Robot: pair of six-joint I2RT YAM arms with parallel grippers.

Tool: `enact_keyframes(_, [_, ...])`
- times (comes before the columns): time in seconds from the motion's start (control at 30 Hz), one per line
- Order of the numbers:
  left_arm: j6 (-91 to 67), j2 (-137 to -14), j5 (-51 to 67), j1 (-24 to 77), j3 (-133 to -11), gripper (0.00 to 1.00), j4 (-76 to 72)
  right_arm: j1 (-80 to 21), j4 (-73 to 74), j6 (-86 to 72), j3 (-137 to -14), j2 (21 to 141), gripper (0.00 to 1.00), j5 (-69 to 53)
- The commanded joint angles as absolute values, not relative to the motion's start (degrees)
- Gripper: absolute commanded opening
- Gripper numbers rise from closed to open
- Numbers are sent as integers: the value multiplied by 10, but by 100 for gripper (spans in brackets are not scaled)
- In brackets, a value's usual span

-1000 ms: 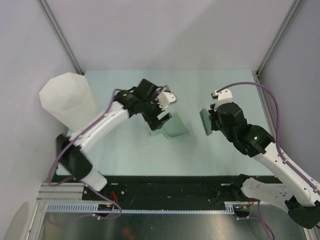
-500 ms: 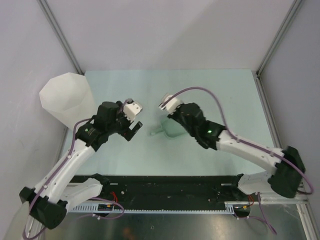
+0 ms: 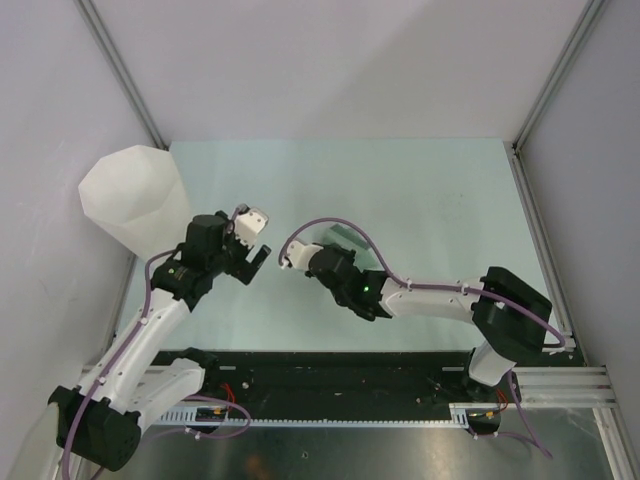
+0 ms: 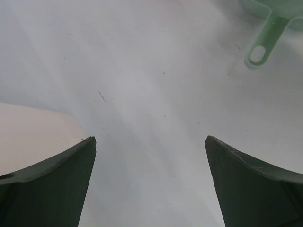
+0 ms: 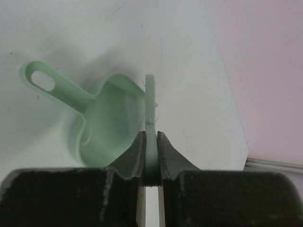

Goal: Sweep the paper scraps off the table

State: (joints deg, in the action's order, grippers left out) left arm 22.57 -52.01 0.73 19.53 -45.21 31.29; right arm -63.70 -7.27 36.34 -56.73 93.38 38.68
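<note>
The right gripper (image 5: 150, 142) is clamped on a thin green brush held over the green dustpan (image 5: 104, 127), mid-frame. The left gripper (image 4: 149, 142) hangs with its fingers wide apart over the pale table (image 3: 430, 190), which fills the top view's middle, with the white bin (image 3: 135, 195) at upper left.

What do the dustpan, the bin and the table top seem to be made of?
Dustpan: looks like moulded plastic, pale green, smooth with a soft sheen, hang hole in the handle.
Bin: probably thin translucent white plastic, shaped into flat facets.
Table: smooth matte pale green top, perhaps laminate or painted board; the look leaves it open.
</note>
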Motion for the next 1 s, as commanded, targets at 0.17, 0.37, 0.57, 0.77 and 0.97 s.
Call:
enact_keyframes(0.17, [232, -520, 27, 176, -445, 100, 269, -663, -18, 273, -570, 886, 100, 372])
enact_keyframes(0.37, [234, -524, 33, 171, -448, 100, 268, -657, 104, 238, -585, 738, 100, 58])
enact_keyframes(0.57, [229, -537, 40, 169, -455, 100, 269, -579, 213, 193, -633, 710, 100, -369])
enact_keyframes(0.77, [228, -543, 40, 167, -456, 100, 268, -475, 265, 167, -648, 755, 100, -573])
enact_keyframes(0.97, [229, -551, 49, 163, -442, 100, 266, -323, 251, 61, -647, 812, 100, -538])
